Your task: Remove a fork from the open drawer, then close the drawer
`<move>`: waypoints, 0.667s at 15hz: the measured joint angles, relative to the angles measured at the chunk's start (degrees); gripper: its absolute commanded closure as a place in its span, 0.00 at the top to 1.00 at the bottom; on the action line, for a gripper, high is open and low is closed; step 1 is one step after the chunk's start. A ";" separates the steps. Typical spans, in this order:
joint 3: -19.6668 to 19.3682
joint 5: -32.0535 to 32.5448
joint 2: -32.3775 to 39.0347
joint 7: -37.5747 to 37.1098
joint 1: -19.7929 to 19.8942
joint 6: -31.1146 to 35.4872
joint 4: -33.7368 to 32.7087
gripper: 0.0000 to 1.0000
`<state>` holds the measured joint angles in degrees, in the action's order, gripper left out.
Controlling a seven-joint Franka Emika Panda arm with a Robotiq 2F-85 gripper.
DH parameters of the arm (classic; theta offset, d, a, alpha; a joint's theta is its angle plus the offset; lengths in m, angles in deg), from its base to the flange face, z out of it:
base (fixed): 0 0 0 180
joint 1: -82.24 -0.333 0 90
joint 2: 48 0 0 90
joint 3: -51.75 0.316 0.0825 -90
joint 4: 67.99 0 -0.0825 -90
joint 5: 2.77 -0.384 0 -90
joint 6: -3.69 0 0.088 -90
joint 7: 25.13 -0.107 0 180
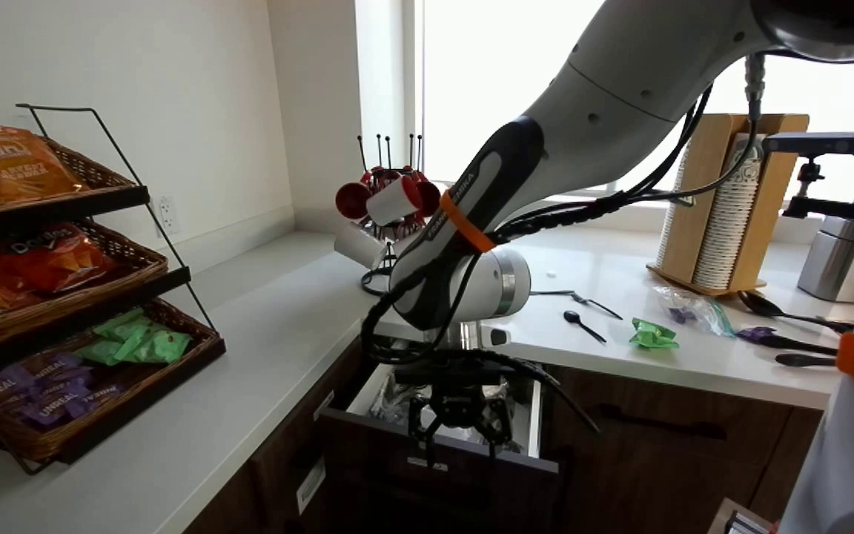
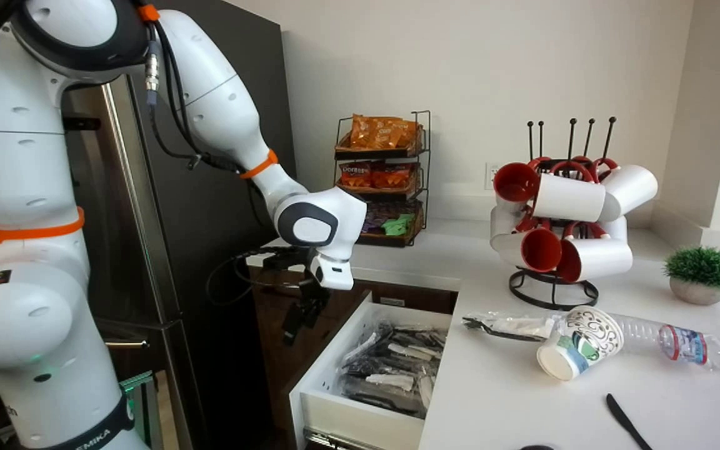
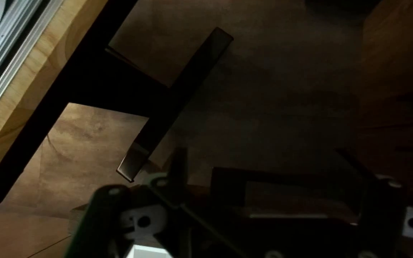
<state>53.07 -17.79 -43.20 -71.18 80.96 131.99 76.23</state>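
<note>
A white countertop (image 2: 510,400) turns a corner, and a tall dark grey appliance (image 2: 222,206) stands behind the white robot arm (image 1: 590,126) with orange straps. The wide, shallow drawer (image 2: 366,415), dark brown wood at the front and pale grey-white inside, is pulled out beneath the counter and loaded with black and white cutlery (image 2: 391,380) in clear plastic wrap; which piece is a fork I cannot tell. A black wire rack with brown wicker baskets (image 1: 71,300) holds orange, red, purple and green snack packets (image 1: 19,163), and a tan wooden holder (image 1: 772,193) carries stacked white paper cups (image 1: 725,230). A black wire stand (image 2: 554,306) bears white mugs (image 2: 569,197) with red insides. The black two-fingered gripper (image 1: 460,451) hangs just outside the drawer front, its fingers spread apart with nothing held; in the wrist view a dark bar-shaped handle (image 3: 271,175) shows between them, whether touching or not I cannot tell. On the counter a clear plastic bottle (image 2: 679,342) with a red-and-blue label lies on its side, a bushy green plant (image 2: 704,270) in a round grey pot stands near it, and a white patterned paper cup (image 2: 579,344) lies tipped at the bottle's base. A slim black knife (image 2: 625,420) and a crumpled green packet (image 1: 653,335) lie there too.
</note>
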 measured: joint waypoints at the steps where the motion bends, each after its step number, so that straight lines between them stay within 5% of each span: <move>1: 0.00 0.00 0.13 -0.81 -0.15 0.92 0.23 0.75; 3: 0.03 0.00 0.54 -2.29 -0.58 2.85 0.61 0.70; 10: 0.02 7.65 2.23 -9.43 -2.80 14.64 3.11 0.16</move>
<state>53.10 -10.15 -40.97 -80.61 78.16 146.63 79.33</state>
